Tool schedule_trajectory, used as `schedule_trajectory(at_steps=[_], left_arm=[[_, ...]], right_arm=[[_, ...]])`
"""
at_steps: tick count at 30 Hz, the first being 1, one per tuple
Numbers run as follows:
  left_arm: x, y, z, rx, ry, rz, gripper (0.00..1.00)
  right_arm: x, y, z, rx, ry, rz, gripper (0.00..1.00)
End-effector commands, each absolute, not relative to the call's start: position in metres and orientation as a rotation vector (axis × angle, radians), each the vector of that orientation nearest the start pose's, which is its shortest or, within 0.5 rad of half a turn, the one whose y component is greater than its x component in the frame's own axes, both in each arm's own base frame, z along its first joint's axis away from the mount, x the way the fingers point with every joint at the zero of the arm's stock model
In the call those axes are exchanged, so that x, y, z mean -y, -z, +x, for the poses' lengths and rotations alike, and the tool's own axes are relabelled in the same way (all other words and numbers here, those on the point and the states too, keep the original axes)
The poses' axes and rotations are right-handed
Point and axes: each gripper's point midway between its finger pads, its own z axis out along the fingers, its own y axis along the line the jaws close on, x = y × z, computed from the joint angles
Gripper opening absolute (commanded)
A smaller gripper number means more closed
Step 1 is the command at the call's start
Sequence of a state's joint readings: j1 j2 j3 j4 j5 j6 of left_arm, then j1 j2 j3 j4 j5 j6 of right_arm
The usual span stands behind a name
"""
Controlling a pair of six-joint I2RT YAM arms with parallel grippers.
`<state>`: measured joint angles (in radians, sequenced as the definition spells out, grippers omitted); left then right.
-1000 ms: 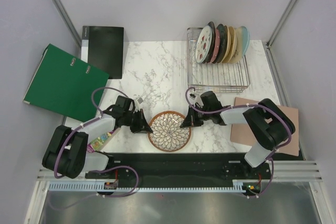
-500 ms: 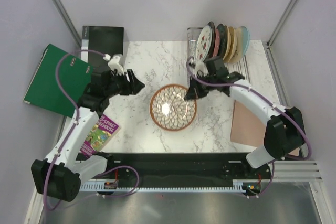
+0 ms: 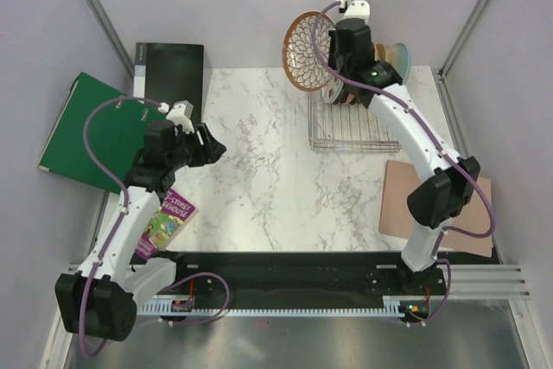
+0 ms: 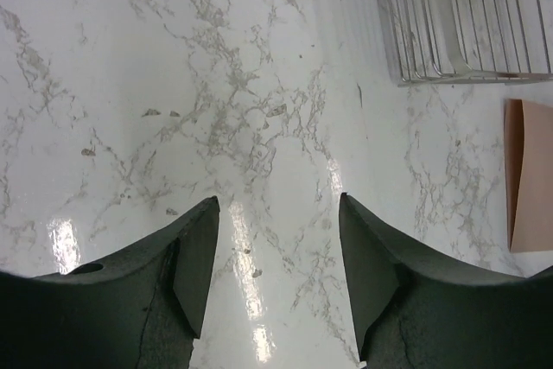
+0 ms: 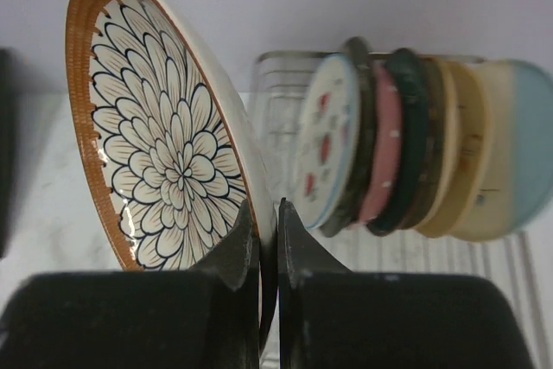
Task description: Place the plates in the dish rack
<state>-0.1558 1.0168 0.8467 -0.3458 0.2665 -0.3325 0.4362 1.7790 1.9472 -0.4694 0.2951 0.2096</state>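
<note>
**Marble bench: petal plate held on edge beside the racked row**

Grey-veined white marble covers the bench (image 3: 259, 153), with plain pale walls on three sides. At its far right stands the wire dish rack (image 3: 359, 131), already carrying a row of plates on edge.

The right end effector (image 5: 266, 209) is pinched shut on the rim of the brown petal-lattice plate (image 5: 164, 153), one finger on each face. The plate rises from the fingers and stands nearly vertical, leaning a little to the left. From above, the plate (image 3: 307, 39) is at the rack's far-left corner with its patterned face turned left, away from the row. The arm hides where its lower edge sits, so I cannot tell whether it touches the wires.

In the right wrist view, a clear gap separates this plate from the white fruit plate (image 5: 324, 149). Behind that stand the dark-rimmed plate (image 5: 363, 127), the pink dotted plate (image 5: 387, 153), a dark teal plate (image 5: 413, 127), a cream plate (image 5: 458, 153) and a pale teal plate (image 5: 527, 144), packed closely together.

The left end effector (image 4: 276, 205) is well apart from the rack, over bare marble on the left side of the bench. Its jaws are spread wide and hold nothing.

A green ring binder (image 3: 91, 131) and a black folder (image 3: 168, 79) lie at the left edge. A colourful book (image 3: 164, 218) lies under the left arm. A pinkish-tan board (image 3: 393, 205) lies near the right arm's base.
</note>
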Motion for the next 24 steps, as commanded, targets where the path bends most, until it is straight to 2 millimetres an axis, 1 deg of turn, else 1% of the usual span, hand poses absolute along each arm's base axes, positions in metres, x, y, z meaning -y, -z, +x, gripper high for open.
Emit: schedule_trajectory(at_steps=[1, 2, 4, 5, 6, 7, 8, 9, 10, 13, 15, 16, 18, 19, 21, 22, 23, 24], left_arm=[[0.109, -0.215, 0.307, -2.066, 0.644, -0.072, 0.64], [0.109, -0.215, 0.307, -2.063, 0.644, -0.065, 0.64], [0.110, -0.214, 0.307, -2.067, 0.645, -0.061, 0.64], [0.109, -0.213, 0.308, -2.070, 0.643, -0.060, 0.64], [0.110, -0.213, 0.309, -2.069, 0.647, -0.056, 0.64], [0.110, -0.213, 0.309, -2.068, 0.648, -0.054, 0.64], [0.110, -0.213, 0.309, -2.068, 0.646, -0.051, 0.64], [0.110, -0.212, 0.309, -2.071, 0.645, -0.050, 0.64], [0.110, -0.209, 0.310, -2.077, 0.642, -0.051, 0.64], [0.111, -0.205, 0.309, -2.089, 0.648, -0.043, 0.64], [0.112, -0.204, 0.310, -2.091, 0.656, -0.041, 0.64], [0.113, -0.201, 0.310, -2.099, 0.659, -0.041, 0.64], [0.114, -0.200, 0.310, -2.102, 0.663, -0.039, 0.64], [0.114, -0.200, 0.310, -2.102, 0.664, -0.040, 0.64], [0.114, -0.200, 0.311, -2.102, 0.661, -0.040, 0.64], [0.114, -0.199, 0.312, -2.105, 0.659, -0.041, 0.64], [0.114, -0.198, 0.313, -2.108, 0.659, -0.042, 0.64], [0.113, -0.198, 0.313, -2.109, 0.654, -0.045, 0.64]], right_arm=[[-0.143, -0.431, 0.506, -1.526, 0.174, 0.383, 0.00], [-0.144, -0.425, 0.510, -1.533, 0.220, 0.363, 0.00], [-0.140, -0.424, 0.515, -1.510, 0.283, 0.384, 0.00], [-0.137, -0.414, 0.519, -1.515, 0.336, 0.407, 0.00], [-0.134, -0.412, 0.521, -1.517, 0.385, 0.390, 0.00], [-0.133, -0.413, 0.522, -1.500, 0.392, 0.410, 0.00], [-0.130, -0.406, 0.526, -1.501, 0.426, 0.420, 0.00], [-0.129, -0.405, 0.526, -1.501, 0.463, 0.411, 0.00], [-0.129, -0.406, 0.529, -1.483, 0.465, 0.428, 0.00], [-0.129, -0.395, 0.539, -1.483, 0.514, 0.422, 0.00], [-0.128, -0.391, 0.544, -1.487, 0.526, 0.416, 0.00], [-0.130, -0.383, 0.549, -1.498, 0.539, 0.401, 0.00], [-0.130, -0.379, 0.554, -1.502, 0.554, 0.396, 0.00], [-0.134, -0.370, 0.559, -1.514, 0.563, 0.380, 0.00], [-0.133, -0.366, 0.563, -1.517, 0.580, 0.376, 0.00], [-0.136, -0.354, 0.569, -1.535, 0.604, 0.362, 0.00], [-0.135, -0.356, 0.571, -1.529, 0.615, 0.371, 0.00], [-0.134, -0.352, 0.574, -1.533, 0.629, 0.374, 0.00]])
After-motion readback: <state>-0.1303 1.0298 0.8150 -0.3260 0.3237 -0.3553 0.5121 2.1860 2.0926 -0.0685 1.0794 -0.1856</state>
